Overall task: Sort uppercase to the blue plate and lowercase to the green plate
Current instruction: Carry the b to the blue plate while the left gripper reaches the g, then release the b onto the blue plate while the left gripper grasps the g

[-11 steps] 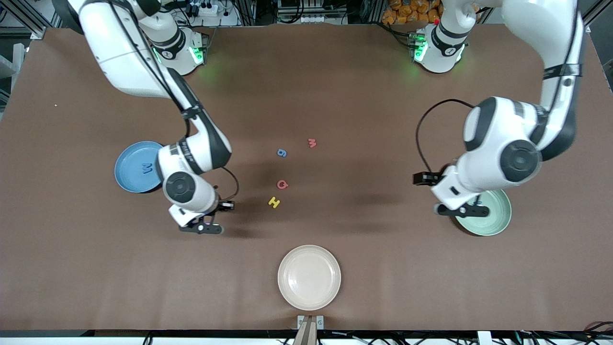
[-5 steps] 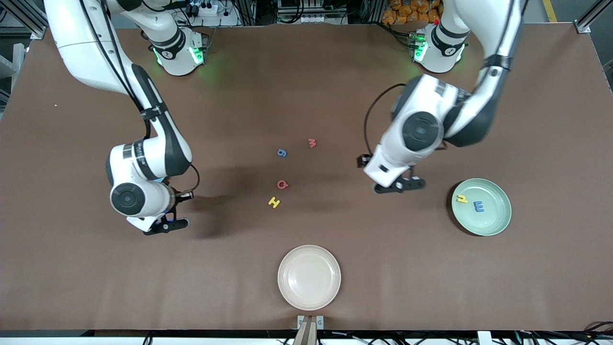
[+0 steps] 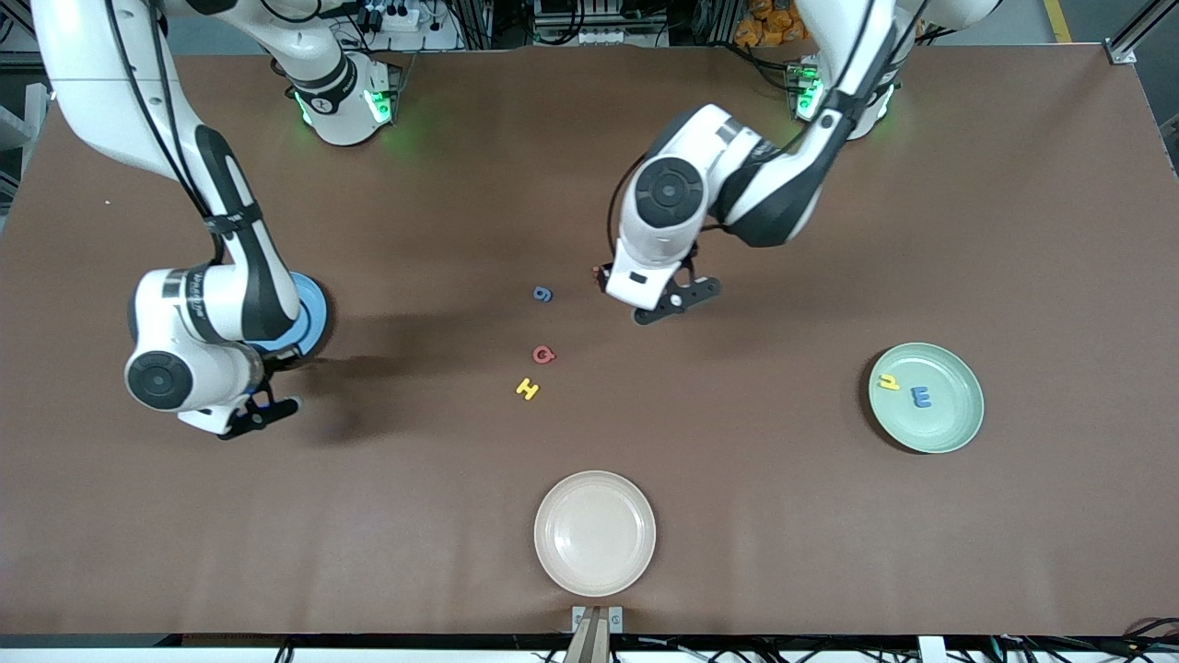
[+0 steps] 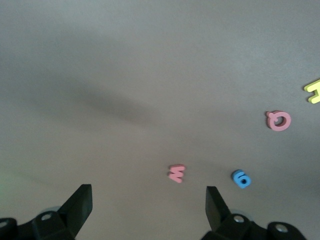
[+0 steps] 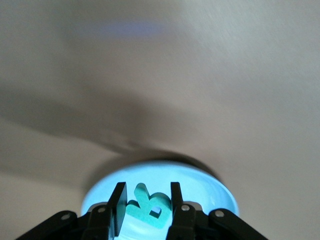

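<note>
Brown tabletop [image 3: 1013,230], matte, covers most of front view; soft shadows across centre. Aluminium frame rails [image 3: 37,23] at corners. Power strip [image 3: 391,16] and cables along the bases' edge. Orange items [image 3: 783,23] there too. Metal bracket [image 3: 597,619] at the edge nearest the camera.

Non-task stuff: brown surface [image 3: 1013,230], matte, soft shadows across the middle. One round beige plate [image 3: 595,533], nothing in it, sitting near the front-camera edge, roughly mid-width. Small grey metal bracket [image 3: 597,618] at that edge, just beside the plate's rim. Tiny pale speck [image 3: 107,203] on the surface toward the right arm's end.
</note>
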